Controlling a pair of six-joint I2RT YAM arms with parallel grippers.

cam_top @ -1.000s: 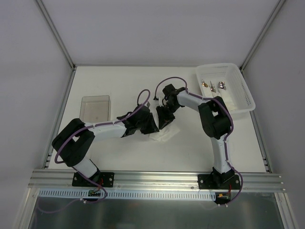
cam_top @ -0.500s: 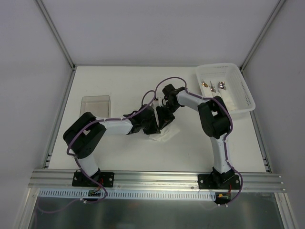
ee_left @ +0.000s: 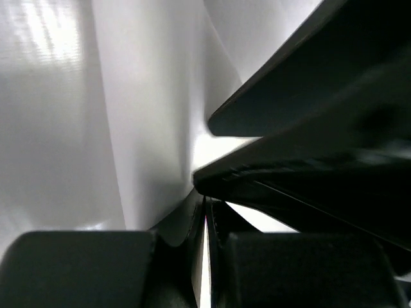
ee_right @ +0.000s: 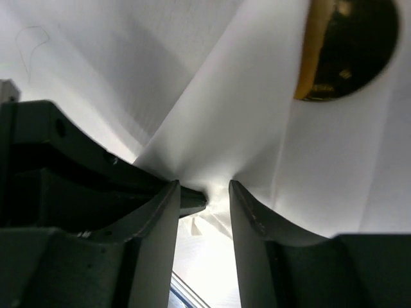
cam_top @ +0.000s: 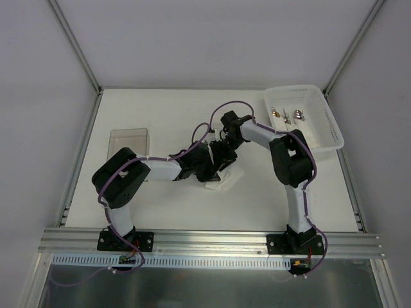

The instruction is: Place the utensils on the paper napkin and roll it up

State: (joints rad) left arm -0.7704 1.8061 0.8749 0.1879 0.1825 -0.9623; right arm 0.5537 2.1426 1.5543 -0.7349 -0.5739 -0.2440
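The white paper napkin (cam_top: 219,185) lies crumpled at the table's middle, under both grippers. My left gripper (cam_top: 214,168) is shut on a thin edge of the napkin (ee_left: 148,128), seen between its fingertips (ee_left: 207,202). My right gripper (cam_top: 223,159) stands right against it, jaws a little apart (ee_right: 204,189) around a raised fold of napkin (ee_right: 244,115); the left gripper's dark tip shows between them. A copper-gold spoon head (ee_right: 347,48) lies on the napkin beyond the right fingers. Other utensils (cam_top: 279,115) (cam_top: 298,116) lie in the white basket.
The white basket (cam_top: 334,131) stands at the back right. A clear plastic box (cam_top: 128,145) stands at the left. The table's metal rail (cam_top: 212,240) runs along the near edge.
My left arm has folded in and its gripper has moved right, close against the right gripper over the napkin. The right gripper has barely moved.
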